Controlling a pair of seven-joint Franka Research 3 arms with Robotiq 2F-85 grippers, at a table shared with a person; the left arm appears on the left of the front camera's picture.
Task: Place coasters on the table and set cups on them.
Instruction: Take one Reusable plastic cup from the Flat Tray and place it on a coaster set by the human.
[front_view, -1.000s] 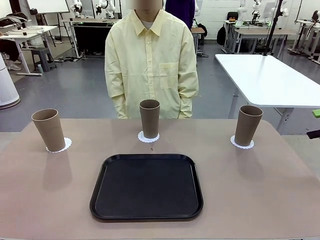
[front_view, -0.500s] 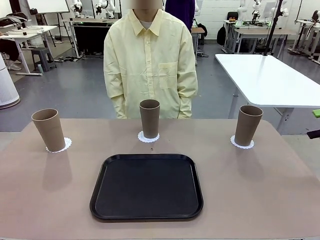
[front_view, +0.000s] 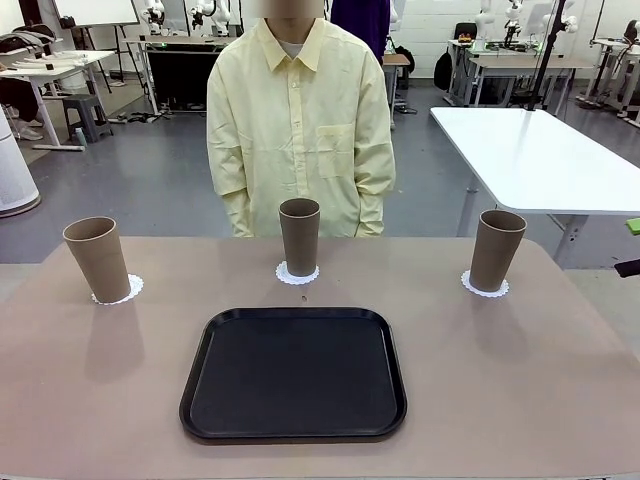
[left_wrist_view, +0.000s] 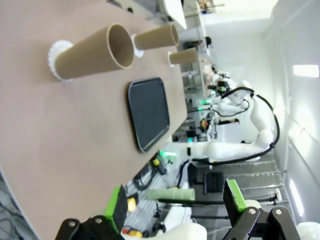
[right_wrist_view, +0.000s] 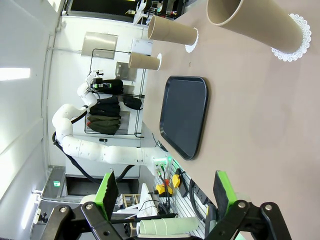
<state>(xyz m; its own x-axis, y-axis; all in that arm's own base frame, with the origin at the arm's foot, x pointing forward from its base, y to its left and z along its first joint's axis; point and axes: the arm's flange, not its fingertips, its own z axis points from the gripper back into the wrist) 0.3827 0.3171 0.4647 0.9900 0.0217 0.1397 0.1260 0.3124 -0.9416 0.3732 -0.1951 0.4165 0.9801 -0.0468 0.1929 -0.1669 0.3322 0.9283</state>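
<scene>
3 cups on the table (front_view: 560, 400), all upright in a row on the far side, each on its own coaster. Left cup (front_view: 97, 258) sits on left coaster (front_view: 128, 290); the cup hides most of it, only the near lacy edge peeks out. Middle cup (front_view: 299, 236) on middle coaster (front_view: 297, 275), right in front of the person (front_view: 300, 120), whose hands are hidden behind their back. Right cup (front_view: 496, 250) on right coaster (front_view: 484, 287), also mostly covered. Black tray (front_view: 293, 372) lies flat nearer the robot, apart from the cups.

Left gripper (left_wrist_view: 175, 207) is wide open w/ nothing between the green pads, off the table edge; its base is cut off at the pic bottom. Right gripper (right_wrist_view: 162, 192) is also wide open & holds nothing, off the table's side. Stuff behind both grippers is clear enough to tell.
</scene>
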